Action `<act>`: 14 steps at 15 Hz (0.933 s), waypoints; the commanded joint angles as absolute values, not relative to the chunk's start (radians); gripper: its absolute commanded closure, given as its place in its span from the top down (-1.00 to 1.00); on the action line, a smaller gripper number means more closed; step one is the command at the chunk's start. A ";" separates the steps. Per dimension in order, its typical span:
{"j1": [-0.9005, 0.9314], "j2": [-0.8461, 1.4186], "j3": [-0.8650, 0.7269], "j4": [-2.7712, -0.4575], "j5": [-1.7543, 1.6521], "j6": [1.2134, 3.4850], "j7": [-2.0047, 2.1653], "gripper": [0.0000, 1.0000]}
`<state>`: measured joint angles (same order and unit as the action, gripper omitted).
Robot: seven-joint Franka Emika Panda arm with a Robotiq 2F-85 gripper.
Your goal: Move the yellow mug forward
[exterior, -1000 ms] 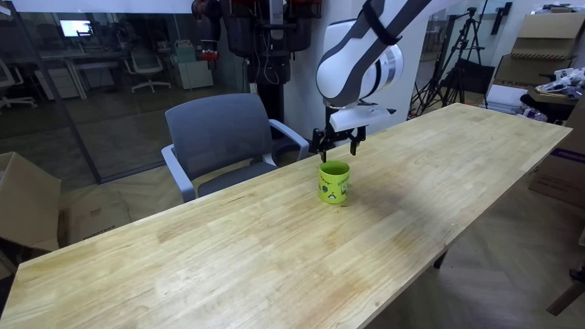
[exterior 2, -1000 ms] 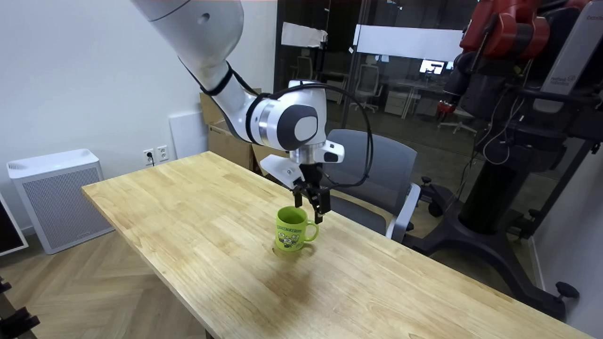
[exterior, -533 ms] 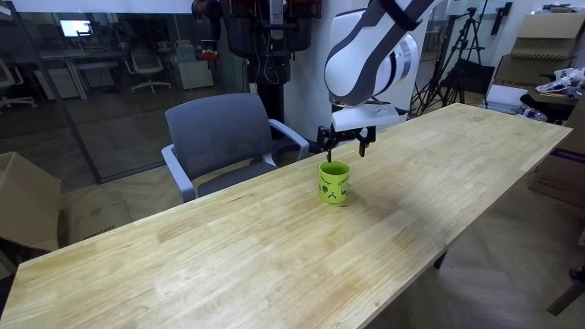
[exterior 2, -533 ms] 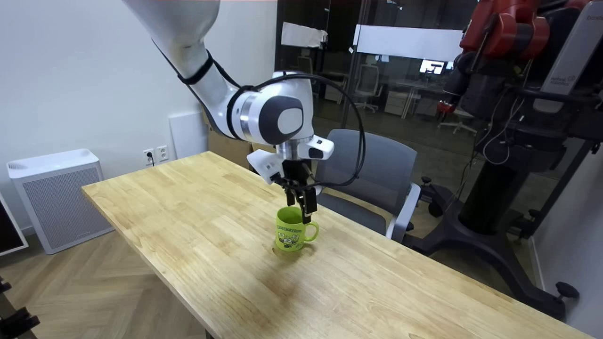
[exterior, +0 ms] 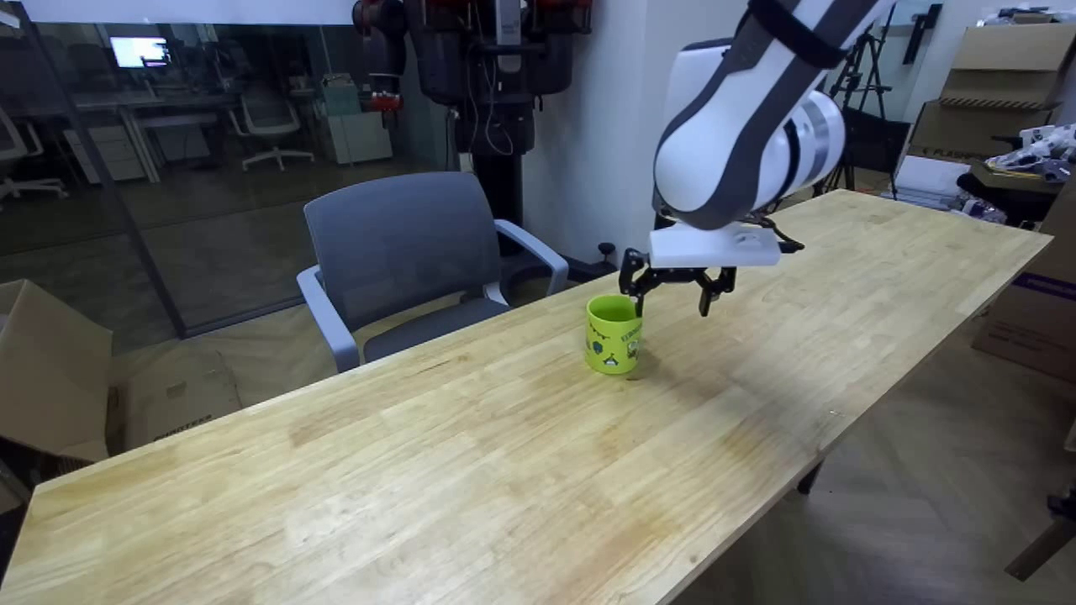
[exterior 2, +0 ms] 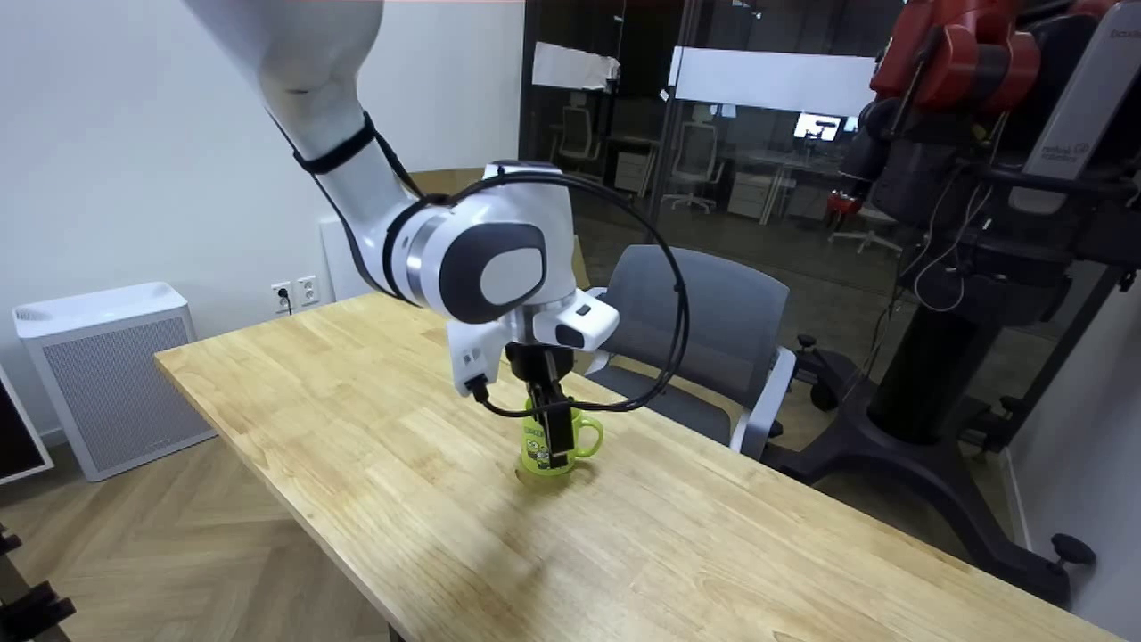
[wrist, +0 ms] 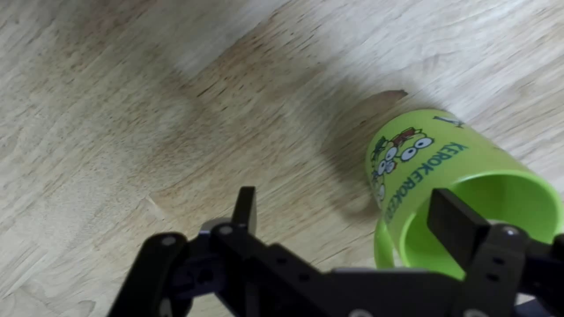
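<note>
Yellow mug (exterior: 612,343) upright, long axis vert., handle (exterior 2: 599,436) to R in an exterior view, gripper (exterior: 672,309) spread wide

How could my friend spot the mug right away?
Find the long wooden table, then the black tool low over it. The yellow mug stands upright by that tool; unlike the grey chair, it's yellow-green with a handle and cartoon faces.
</note>
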<state>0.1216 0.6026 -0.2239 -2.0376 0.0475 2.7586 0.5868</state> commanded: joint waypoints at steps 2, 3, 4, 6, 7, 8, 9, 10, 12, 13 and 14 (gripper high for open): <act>0.121 0.583 -0.260 -2.120 0.055 2.933 0.560 1.00; 0.128 0.581 -0.271 -2.125 0.055 2.955 0.551 1.00; 0.135 0.581 -0.282 -2.126 0.058 2.966 0.544 1.00; 0.133 0.576 -0.285 -2.120 0.068 2.974 0.524 1.00; 0.126 0.574 -0.281 -2.115 0.076 2.972 0.510 1.00; 0.115 0.572 -0.270 -2.111 0.088 2.973 0.493 1.00; 0.091 0.570 -0.247 -2.104 0.100 2.969 0.467 1.00; 0.049 0.566 -0.202 -2.094 0.120 2.964 0.426 1.00; -0.058 0.568 -0.082 -2.058 0.173 2.952 0.317 1.00; -0.112 0.574 -0.023 -2.037 0.200 2.944 0.260 1.00; -0.191 0.583 0.063 -2.005 0.235 2.924 0.183 1.00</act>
